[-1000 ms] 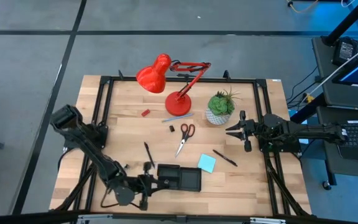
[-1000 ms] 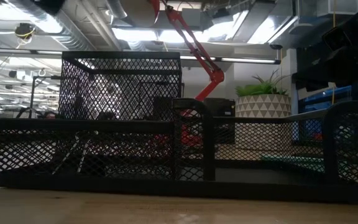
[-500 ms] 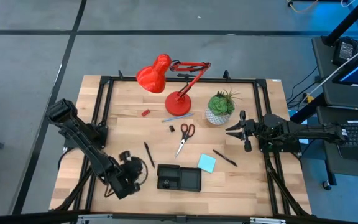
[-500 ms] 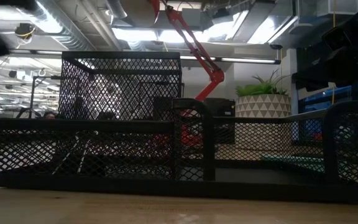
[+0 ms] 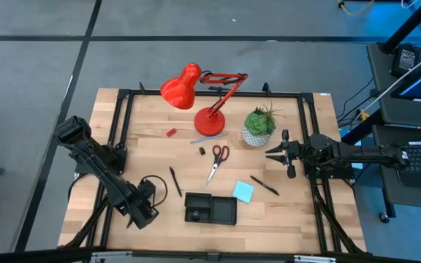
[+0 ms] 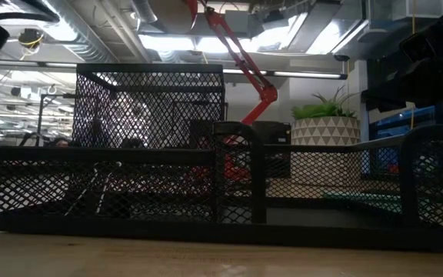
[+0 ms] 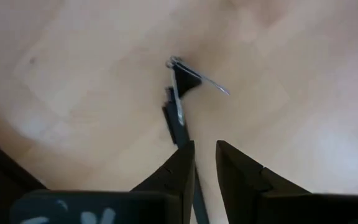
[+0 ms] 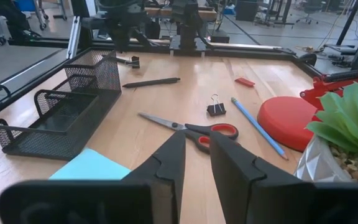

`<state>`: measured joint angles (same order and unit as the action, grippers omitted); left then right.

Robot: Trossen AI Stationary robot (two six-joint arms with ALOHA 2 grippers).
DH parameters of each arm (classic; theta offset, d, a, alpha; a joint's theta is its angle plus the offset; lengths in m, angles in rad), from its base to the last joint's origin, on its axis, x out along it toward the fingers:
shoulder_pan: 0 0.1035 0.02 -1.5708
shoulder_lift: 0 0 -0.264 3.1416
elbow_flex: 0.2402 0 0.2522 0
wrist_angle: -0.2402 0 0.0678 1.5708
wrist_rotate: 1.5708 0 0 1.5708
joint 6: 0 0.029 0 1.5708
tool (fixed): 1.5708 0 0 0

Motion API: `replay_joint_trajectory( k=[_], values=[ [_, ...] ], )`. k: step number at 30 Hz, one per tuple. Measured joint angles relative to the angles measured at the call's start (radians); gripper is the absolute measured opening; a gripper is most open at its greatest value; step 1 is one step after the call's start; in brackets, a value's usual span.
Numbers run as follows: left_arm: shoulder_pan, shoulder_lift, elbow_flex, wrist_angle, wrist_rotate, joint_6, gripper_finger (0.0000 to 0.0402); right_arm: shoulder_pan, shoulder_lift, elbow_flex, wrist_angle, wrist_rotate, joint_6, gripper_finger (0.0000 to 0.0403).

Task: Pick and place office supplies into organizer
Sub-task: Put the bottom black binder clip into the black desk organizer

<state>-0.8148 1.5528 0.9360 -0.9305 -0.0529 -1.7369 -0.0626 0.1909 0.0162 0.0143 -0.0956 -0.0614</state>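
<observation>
— What is the left gripper [image 7: 205,152] doing?
— It hangs over a black pen near the table's front left corner. It is slightly open. A small black clip [image 7: 180,81] with silver wire handles lies just ahead of it.
— And the organizer [image 5: 234,210]?
— It is a black mesh tray, just to its right. The right gripper [image 5: 275,155] waits beside the plant [image 5: 259,126], slightly parted and empty.

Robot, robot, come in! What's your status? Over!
Left gripper beside organizer, black clip just ahead. Right gripper waiting near plant. Scissors, pens, sticky pad not yet in. Path clear.
</observation>
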Motion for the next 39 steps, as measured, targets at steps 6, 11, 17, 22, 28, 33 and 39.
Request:
replay_joint_trajectory(
  k=[6,11,17,22,28,33,39],
  values=[
    [0.032,0.001,0.000,-0.038,-0.001,-0.057,0.0061,0.000,0.000,0.000,0.000,0.000,-0.001,0.0078],
    [0.054,0.001,0.000,-0.037,0.000,-0.030,0.0061,0.000,0.000,0.000,0.000,0.000,0.000,0.0078],
    [0.056,0.001,0.000,-0.036,0.001,0.042,0.0061,0.000,0.000,0.000,0.000,0.000,0.000,0.0078],
    [0.056,0.001,0.000,-0.036,0.001,0.027,0.0070,0.000,0.000,0.000,0.000,0.000,0.000,0.0078],
    [0.056,0.001,0.000,-0.035,0.001,0.020,0.0094,0.000,0.000,0.000,0.000,0.000,0.000,0.0078],
    [0.056,0.001,0.000,-0.035,0.001,0.020,0.0111,0.000,0.000,0.000,0.000,0.000,0.000,0.0078],
    [0.055,0.002,0.000,-0.035,0.002,-0.008,0.0120,0.000,0.000,0.000,0.000,0.000,0.000,0.0078]
  ],
)
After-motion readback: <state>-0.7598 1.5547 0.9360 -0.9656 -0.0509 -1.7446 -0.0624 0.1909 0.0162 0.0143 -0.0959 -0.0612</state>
